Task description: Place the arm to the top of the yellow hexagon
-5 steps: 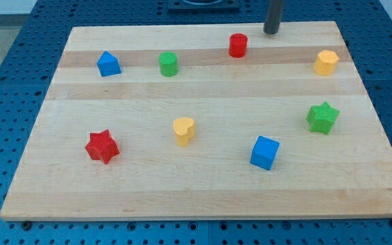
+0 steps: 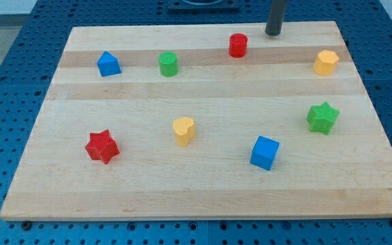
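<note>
Tool, dark rod w/ no jaws, holds nothing, tip (image 2: 273, 33) near table's top edge, approach step: needs rightward slide above yellow hexagon block (image 2: 326, 62).

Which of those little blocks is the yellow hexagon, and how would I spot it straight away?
Start at the wooden board and go to its corner at the view's top right. The yellow hexagon sits there, right of my tip and above the green star. The only other yellow block, the yellow heart, lies mid-board; this one has flat sides.
</note>
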